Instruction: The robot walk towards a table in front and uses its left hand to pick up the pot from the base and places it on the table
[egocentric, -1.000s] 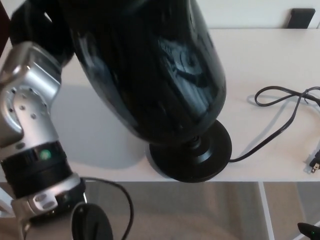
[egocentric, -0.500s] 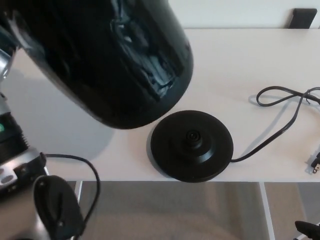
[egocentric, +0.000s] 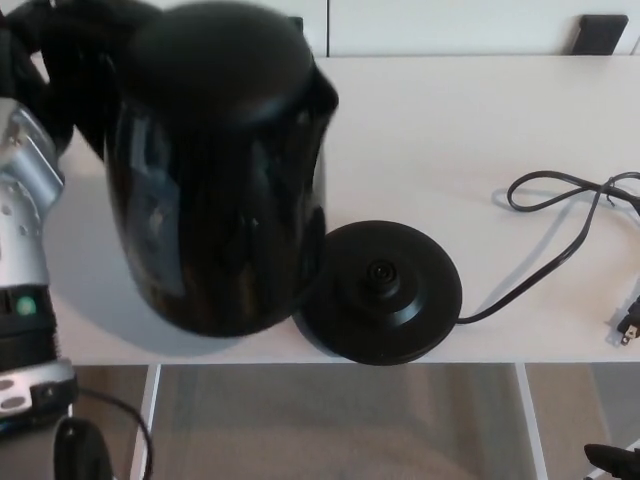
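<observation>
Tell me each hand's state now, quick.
Left hand: shut on the glossy black kettle pot.
Right hand: cannot tell, only a sliver shows.

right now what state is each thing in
pot: off the base, upright, lid shut, held by left hand
base: bare, nothing on it, near the front edge of the table
power cord: joined to base, loose on table
plug: unplugged, lying flat
</observation>
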